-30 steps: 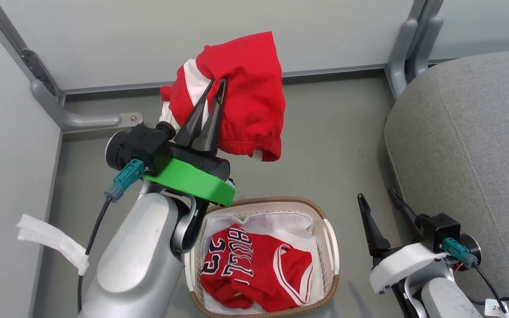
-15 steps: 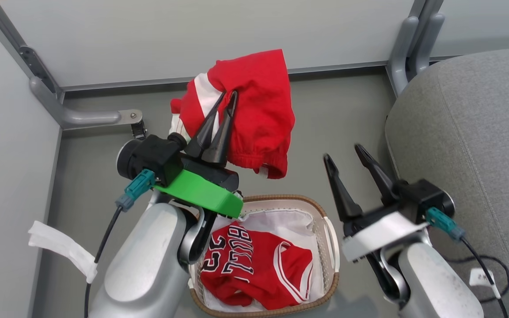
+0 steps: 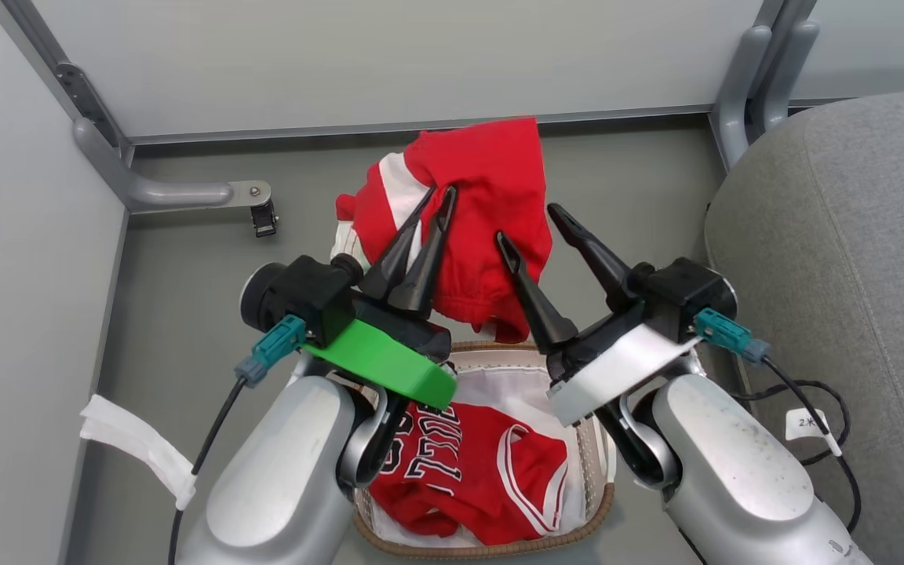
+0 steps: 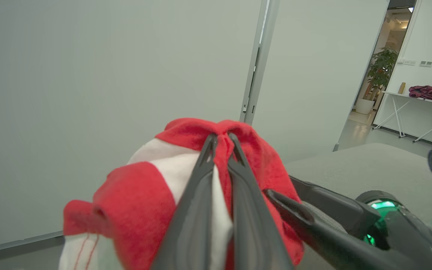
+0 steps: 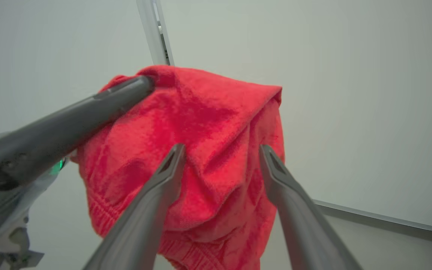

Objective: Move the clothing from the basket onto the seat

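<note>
My left gripper [image 3: 435,198] is shut on the red shorts [image 3: 491,196] with a white stripe and holds them up above the floor, beyond the basket [image 3: 491,540]. The pinch shows at the left gripper [image 4: 221,137] in the left wrist view, with the shorts [image 4: 137,195] draped around it. My right gripper [image 3: 529,221] is open, its fingertips against the hanging cloth; in the right wrist view the right gripper [image 5: 221,150] frames a fold of the shorts [image 5: 208,123]. The red jersey [image 3: 472,479] lies in the basket. The grey seat [image 3: 844,275] is at the right.
Grey partition walls [image 3: 389,63] close the back and left, with metal posts [image 3: 750,86] and a floor bracket [image 3: 177,192]. A white strap [image 3: 134,447] hangs by my left arm. A cable with a tag [image 3: 809,424] lies beside the seat. A white liner [image 3: 511,392] lines the basket.
My right arm has risen from beside the seat and swung left, bringing its open fingers up to the shorts. The left gripper kept its hold. The head camera shifted somewhat.
</note>
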### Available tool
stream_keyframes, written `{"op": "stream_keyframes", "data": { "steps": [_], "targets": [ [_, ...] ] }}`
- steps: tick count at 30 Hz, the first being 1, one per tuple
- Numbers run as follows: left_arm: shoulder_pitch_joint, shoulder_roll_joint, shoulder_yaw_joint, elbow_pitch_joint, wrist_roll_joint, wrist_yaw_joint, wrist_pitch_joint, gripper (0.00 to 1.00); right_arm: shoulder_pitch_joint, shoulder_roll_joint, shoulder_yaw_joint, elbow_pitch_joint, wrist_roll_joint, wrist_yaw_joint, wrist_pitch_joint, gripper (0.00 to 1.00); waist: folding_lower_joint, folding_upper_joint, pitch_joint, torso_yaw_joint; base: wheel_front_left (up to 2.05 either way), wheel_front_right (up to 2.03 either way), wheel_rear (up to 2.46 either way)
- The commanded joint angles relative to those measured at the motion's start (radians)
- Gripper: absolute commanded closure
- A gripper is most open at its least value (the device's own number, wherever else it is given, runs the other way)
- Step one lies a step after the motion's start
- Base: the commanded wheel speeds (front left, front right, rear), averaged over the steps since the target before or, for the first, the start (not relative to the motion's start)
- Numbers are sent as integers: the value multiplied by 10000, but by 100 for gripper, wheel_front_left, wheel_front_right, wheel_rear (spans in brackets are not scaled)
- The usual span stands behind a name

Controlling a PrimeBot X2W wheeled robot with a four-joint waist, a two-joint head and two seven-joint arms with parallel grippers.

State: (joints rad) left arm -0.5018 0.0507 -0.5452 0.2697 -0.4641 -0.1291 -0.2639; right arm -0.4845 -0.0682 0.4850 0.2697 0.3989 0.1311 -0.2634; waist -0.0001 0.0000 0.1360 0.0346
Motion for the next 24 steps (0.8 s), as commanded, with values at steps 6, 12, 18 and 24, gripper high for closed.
{"op": "stream_keyframes", "data": {
  "steps": [6,12,18,24],
  "targets": [
    [-15,10,-449,-66,-270,-28,-7,100,-580,17,742,682,915,-7,-21,0,1,0,121,137,0,0,0],
    [-119,10,-832,-183,-617,-28,-9,100,-1021,-309,1334,1151,1461,-7,-21,0,1,0,215,202,0,0,0],
    [-245,8,-1235,-304,-1056,-28,-9,100,-1387,-442,1831,1645,1767,-7,-19,0,1,0,274,323,0,0,0],
    [-314,8,-1628,-373,-1431,-28,-9,100,-1800,-642,2146,2146,1717,-7,-19,0,1,0,332,538,0,0,0]
  ]
}}
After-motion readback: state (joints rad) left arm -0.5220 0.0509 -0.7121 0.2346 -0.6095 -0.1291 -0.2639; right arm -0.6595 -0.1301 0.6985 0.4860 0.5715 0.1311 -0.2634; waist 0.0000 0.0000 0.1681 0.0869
